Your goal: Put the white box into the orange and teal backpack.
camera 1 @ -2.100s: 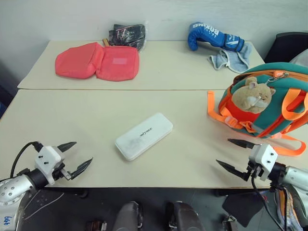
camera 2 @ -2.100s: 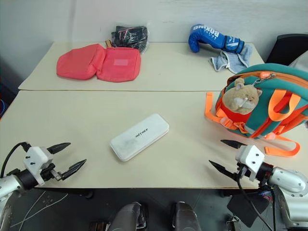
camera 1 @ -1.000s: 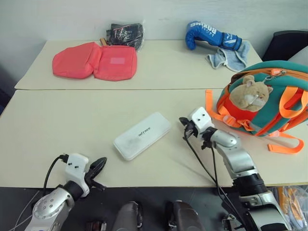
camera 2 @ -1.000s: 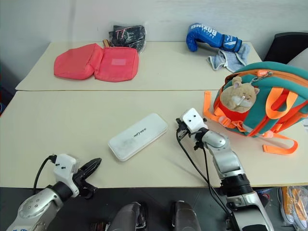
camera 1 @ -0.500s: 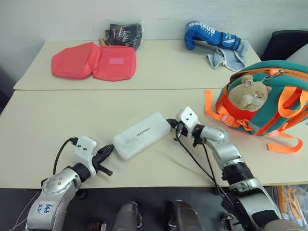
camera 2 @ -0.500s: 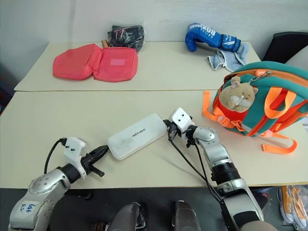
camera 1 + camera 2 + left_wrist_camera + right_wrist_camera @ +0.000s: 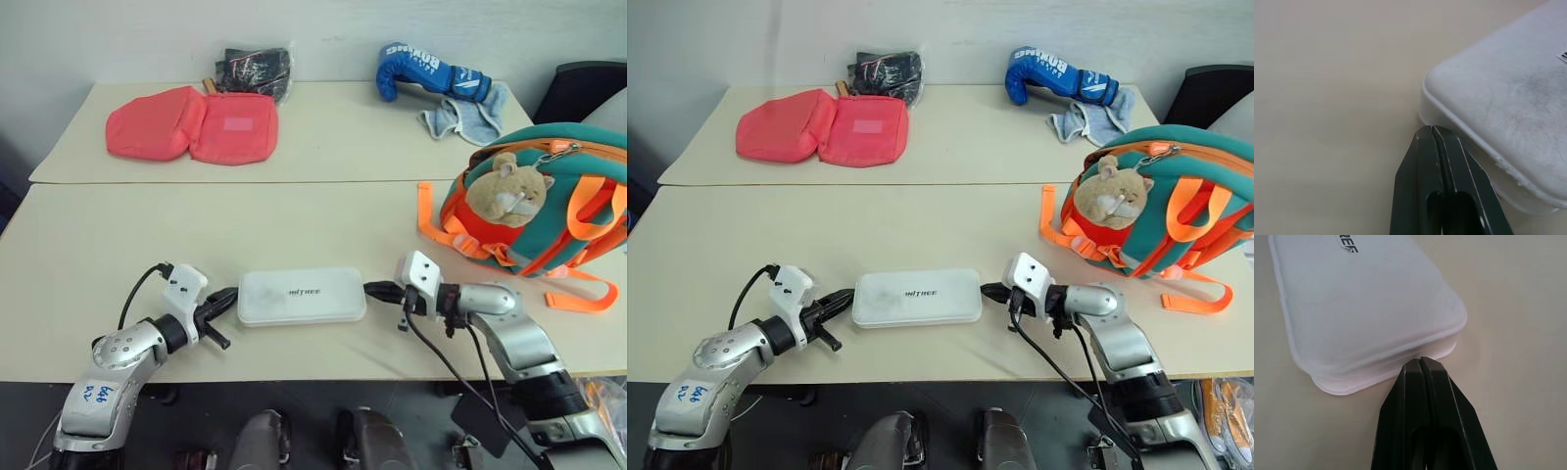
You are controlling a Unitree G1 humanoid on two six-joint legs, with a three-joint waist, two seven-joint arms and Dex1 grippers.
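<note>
The white box [image 7: 301, 296] lies flat near the table's front edge, its long side running left to right. My left gripper [image 7: 228, 299] is shut, its tips against the box's left end [image 7: 1474, 107]. My right gripper [image 7: 373, 289] is shut too, its tips pressed to the box's right end [image 7: 1376, 318]. The box is pinched between the two closed grippers, resting on the table. The orange and teal backpack [image 7: 578, 211] with a tan plush hamster [image 7: 505, 191] on its front stands at the right of the table, well apart from the box.
At the back of the far table [image 7: 333, 137] lie a flat pinkish-red pouch [image 7: 191, 124], a dark bundle [image 7: 257, 69], a blue boxing glove [image 7: 426, 70] and a grey cloth [image 7: 470, 113]. A black chair back [image 7: 588, 93] shows at far right. Orange straps [image 7: 578, 299] trail on the table.
The box has turned from a diagonal lie to square with the table's front edge. The right gripper moved in to its right end; the left gripper moved in to the left end.
</note>
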